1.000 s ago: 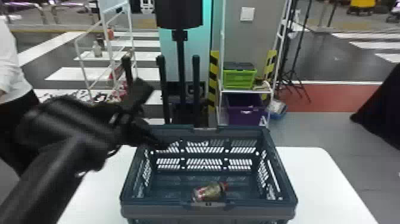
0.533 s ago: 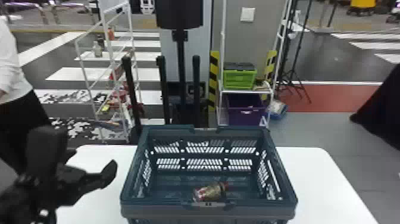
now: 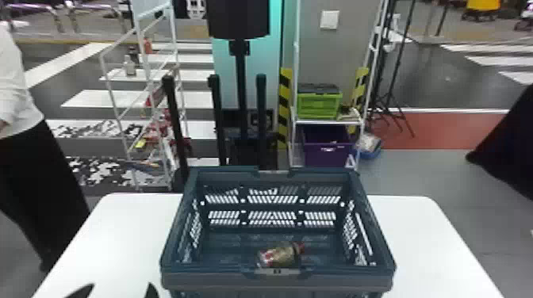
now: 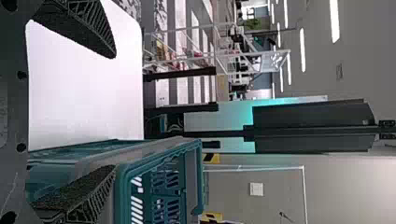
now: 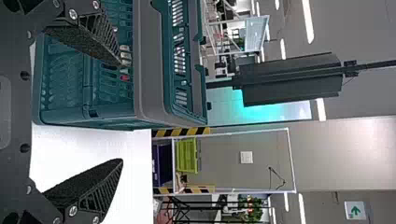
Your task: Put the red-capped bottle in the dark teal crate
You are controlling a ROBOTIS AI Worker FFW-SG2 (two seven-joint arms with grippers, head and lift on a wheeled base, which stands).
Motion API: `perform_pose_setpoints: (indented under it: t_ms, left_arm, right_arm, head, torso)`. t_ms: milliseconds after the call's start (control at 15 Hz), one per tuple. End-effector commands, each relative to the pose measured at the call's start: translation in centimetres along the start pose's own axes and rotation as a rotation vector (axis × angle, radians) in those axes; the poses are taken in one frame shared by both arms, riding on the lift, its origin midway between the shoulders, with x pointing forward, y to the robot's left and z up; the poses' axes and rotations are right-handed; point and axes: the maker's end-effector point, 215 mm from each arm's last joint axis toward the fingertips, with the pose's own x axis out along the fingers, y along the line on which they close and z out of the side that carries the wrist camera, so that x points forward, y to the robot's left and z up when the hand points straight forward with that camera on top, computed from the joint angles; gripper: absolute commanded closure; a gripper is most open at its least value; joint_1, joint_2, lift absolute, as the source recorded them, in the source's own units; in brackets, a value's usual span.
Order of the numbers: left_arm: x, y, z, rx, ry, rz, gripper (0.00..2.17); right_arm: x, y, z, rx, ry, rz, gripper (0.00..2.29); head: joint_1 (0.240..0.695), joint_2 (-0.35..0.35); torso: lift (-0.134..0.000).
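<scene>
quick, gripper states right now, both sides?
Left gripper: open, nothing between its fingers.
Right gripper: open, also empty; the red-capped bottle lies in the crate.

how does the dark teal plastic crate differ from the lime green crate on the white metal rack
The dark teal plastic crate is open and holds the red-capped bottle; the lime green crate has a dark piece across its top. The teal one stands on the white table, the green one farther back on the rack. Both stand upright.
</scene>
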Motion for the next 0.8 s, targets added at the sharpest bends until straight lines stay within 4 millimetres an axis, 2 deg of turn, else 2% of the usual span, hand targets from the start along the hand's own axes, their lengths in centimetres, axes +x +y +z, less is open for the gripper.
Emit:
perform_pose_setpoints:
  t_ms: [0,133,267,533,733]
  left_arm:
    - [-2.3,-3.2,-1.8,-0.011,-0.034,0.011,0.03]
    - [-3.8,-4.7,-3.5,-0.024,-0.034,0.039,0.04]
    - [-5.0,-5.9,-4.3,-0.04,-0.039,0.031,0.04]
    - [-7.4,-6.7,-3.9,-0.075,-0.111,0.02,0.04]
    - [-7.9,-6.5,-3.9,-0.069,-0.118,0.012,0.04]
  right_arm:
    - [0.1,0.0,-0.1,-0.003,0.003,0.005,0.15]
    - [0.1,0.1,-0.1,-0.002,0.003,0.01,0.15]
    - [0.2,0.3,0.1,-0.002,-0.003,0.013,0.15]
    - [0.5,0.5,0.1,0.0,-0.005,0.018,0.15]
    - [0.5,0.6,0.0,0.001,-0.001,0.019,0.15]
  head:
    - [0.499,0.0]
    - [0.499,0.0]
    - [0.499,0.0]
    - [0.499,0.0]
    - [0.499,0.0]
  torso:
    - [0.0]
    - [0.0]
    - [0.0]
    - [0.0]
    - [0.0]
